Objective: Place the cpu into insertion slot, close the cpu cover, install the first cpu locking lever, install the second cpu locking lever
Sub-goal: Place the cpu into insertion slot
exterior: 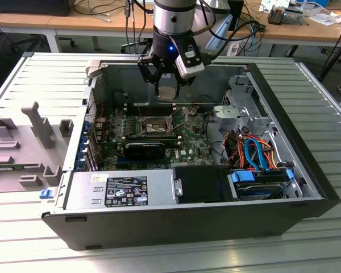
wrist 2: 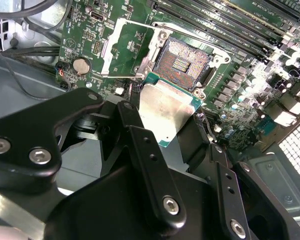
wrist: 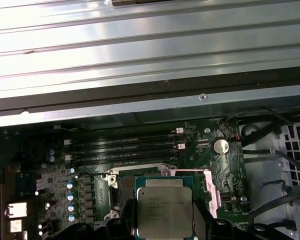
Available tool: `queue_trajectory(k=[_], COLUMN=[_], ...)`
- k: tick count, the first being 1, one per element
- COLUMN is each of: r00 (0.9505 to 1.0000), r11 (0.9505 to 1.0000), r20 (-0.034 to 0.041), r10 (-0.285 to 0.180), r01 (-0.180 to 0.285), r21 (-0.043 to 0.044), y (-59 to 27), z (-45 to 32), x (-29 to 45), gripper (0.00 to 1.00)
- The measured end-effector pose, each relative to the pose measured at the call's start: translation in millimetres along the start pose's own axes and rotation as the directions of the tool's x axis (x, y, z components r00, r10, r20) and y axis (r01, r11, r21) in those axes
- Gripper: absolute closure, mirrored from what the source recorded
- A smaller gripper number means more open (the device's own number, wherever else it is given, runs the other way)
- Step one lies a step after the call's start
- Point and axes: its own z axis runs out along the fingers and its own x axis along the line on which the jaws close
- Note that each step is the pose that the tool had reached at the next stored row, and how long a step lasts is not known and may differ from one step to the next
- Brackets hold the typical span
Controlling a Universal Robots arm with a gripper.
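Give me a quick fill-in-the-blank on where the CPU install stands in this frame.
The gripper is shut on the ___.
The insertion slot is ___, its contacts bare.
The cpu cover is flipped ___.
Missing words: cpu; empty; open.

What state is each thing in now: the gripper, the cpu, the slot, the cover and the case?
gripper: shut on the cpu.
cpu: held in the air, not seated.
slot: uncovered, empty.
cover: swung open.
case: side open.
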Motion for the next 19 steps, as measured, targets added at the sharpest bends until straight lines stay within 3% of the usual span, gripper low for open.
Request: queue_trajectory(k=[19], r00=[0.9998], r11=[0.9998], r20=[0.0016], r10=[0.018], r01=[-0.018], r21=[-0.0002], y=[-0.1], z=[0.1], x=[0.0], gripper=[0.46])
